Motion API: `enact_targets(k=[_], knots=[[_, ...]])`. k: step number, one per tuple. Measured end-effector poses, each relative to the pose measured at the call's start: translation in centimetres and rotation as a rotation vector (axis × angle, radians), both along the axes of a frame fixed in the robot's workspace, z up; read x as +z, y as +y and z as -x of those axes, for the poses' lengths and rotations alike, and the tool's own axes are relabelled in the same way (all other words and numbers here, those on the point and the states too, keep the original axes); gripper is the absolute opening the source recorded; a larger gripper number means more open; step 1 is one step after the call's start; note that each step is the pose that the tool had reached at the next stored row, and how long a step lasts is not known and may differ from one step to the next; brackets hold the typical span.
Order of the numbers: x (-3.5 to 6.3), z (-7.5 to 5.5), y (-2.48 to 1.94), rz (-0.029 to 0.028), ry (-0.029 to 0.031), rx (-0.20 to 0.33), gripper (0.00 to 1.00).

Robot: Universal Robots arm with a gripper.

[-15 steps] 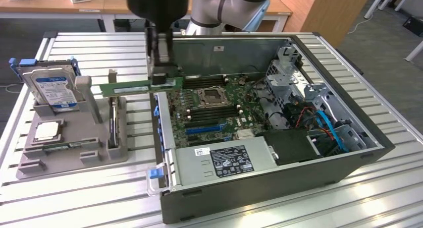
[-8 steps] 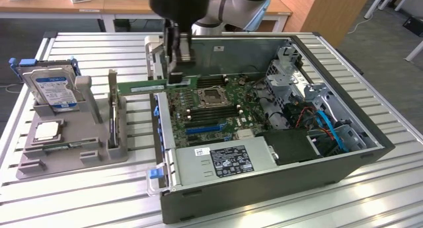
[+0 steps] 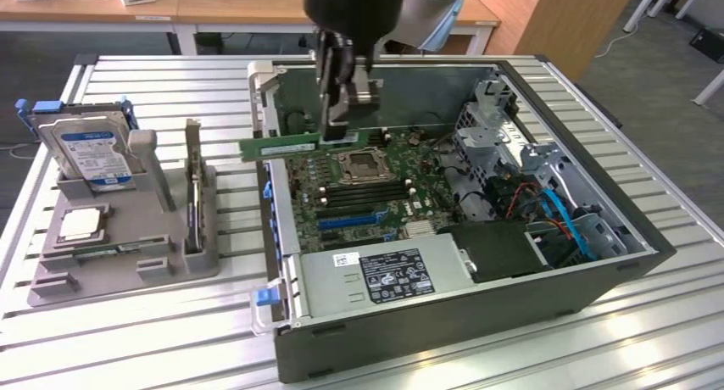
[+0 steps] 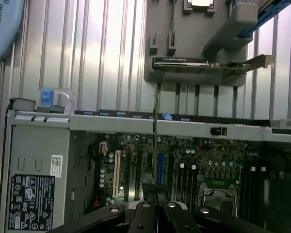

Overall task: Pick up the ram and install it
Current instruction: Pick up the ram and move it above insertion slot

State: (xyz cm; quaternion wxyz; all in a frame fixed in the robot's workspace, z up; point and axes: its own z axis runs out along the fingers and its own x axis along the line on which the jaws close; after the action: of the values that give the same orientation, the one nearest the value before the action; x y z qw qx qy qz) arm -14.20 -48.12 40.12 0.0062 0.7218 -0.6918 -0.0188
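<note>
Fingers of the black gripper [image 3: 339, 137] are pinched narrow on one end of the thin green ram stick [image 3: 278, 145], which juts level toward 9 o'clock in the exterior view. The stick hangs above the green motherboard [image 3: 379, 199] inside the open black computer case [image 3: 453, 331], at 11 o'clock of the silver CPU socket [image 3: 364, 164].

Arm [image 3: 359, 8] cut off by top edge; pincer [image 3: 339, 137] hides part of ram [image 3: 281, 145].

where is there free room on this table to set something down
Free: ribbed metal table slats nearer the camera than the grey parts holder, and at the exterior view's right of the open black computer case. Crowded: the holder's slots and inside the case.
</note>
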Motion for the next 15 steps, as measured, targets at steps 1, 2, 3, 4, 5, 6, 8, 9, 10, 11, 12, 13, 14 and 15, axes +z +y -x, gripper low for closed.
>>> enact_targets(k=[1,2,3,4,5,6,8,9,10,11,12,13,14,15], knots=[[0.00,-0.3,0.00,0.0000,0.0000,0.000,0.12],[0.00,-0.7,0.00,0.0000,0.0000,0.000,0.12],[0.00,-1.1,0.00,0.0000,0.0000,0.000,0.12],[0.00,-1.5,0.00,0.0000,0.0000,0.000,0.12],[0.00,-1.9,0.00,0.0001,0.0000,0.001,0.12],[0.00,-2.2,0.00,0.0000,0.0000,0.001,0.12],[0.00,-3.0,0.01,0.0001,0.0000,0.001,0.12],[0.00,-3.4,0.00,0.0001,0.0000,0.001,0.12],[0.00,-3.8,0.00,0.0000,0.0001,0.001,0.12],[0.00,-4.1,0.00,0.0000,0.0001,0.000,0.12],[0.00,-4.4,0.01,0.0000,0.0001,0.001,0.12],[0.00,-4.8,0.00,0.0000,0.0001,0.001,0.12],[0.00,-5.1,0.00,0.0000,0.0003,0.001,0.12],[0.00,-5.5,0.00,0.0001,0.0004,0.001,0.12]])
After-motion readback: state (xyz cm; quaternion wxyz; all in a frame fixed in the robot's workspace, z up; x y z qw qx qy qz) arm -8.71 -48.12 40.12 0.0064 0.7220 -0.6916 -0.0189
